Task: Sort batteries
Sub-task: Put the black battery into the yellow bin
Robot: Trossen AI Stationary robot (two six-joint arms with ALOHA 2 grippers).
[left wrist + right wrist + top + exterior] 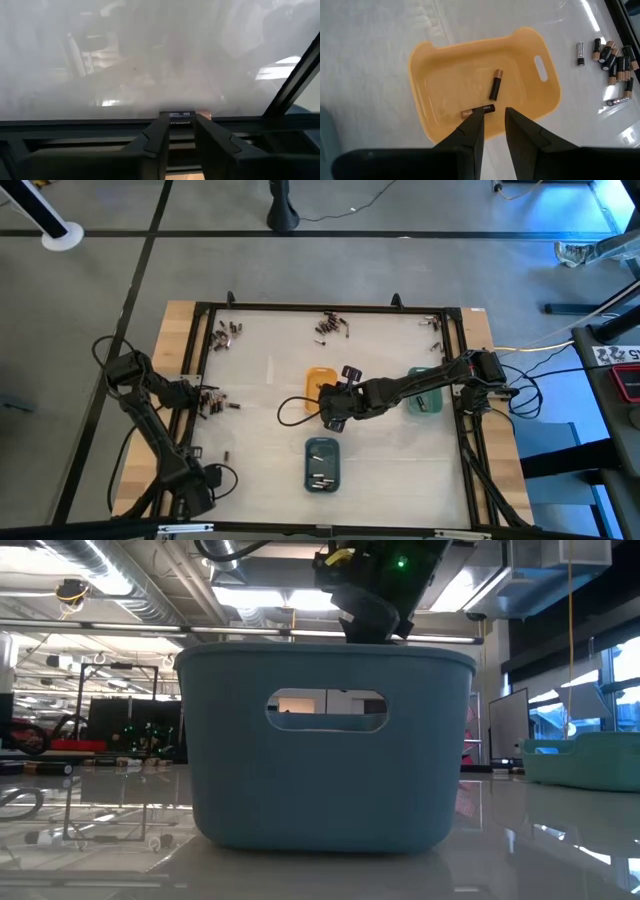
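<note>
Right hand [493, 122] poised over the orange tray [445, 75], its fingers narrowly apart and nothing held

Two batteries [495, 85] are seen lying in that tray; others are scattered in heaps along the tabletop's [270, 450] far and left edges (a battery [176, 118] is under the left hand's [178, 131] part-open fingers near the front-left corner)

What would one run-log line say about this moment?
left end effector: over a battery at table's left edge | right end effector: above orange tray, two batteries inside | blue tray: batteries inside
</note>
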